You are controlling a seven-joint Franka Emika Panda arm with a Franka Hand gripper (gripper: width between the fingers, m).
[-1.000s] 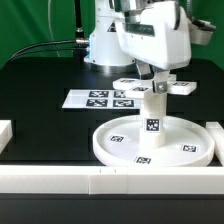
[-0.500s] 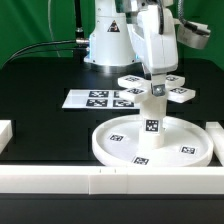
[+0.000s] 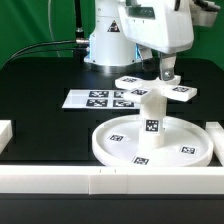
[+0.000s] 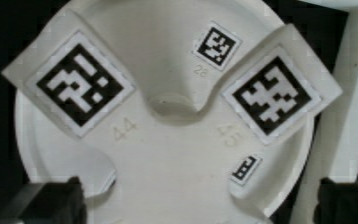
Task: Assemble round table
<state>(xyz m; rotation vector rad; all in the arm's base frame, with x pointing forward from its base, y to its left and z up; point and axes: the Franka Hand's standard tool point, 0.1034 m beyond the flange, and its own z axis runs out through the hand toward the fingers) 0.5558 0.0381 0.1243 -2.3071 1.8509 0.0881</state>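
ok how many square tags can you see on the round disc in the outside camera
3. On the round disc: one at the exterior view's left, one at the front, one at the right. More may be hidden.

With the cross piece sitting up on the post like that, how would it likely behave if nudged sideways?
The cross piece looks like rigid plastic, so it should not flex. Perched atop the narrow post, it may turn or tilt if not yet fully seated. The wide round disc beneath probably keeps the stack from toppling.

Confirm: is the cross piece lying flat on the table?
No, the cross piece sits atop the post, which stands upright on the round disc.
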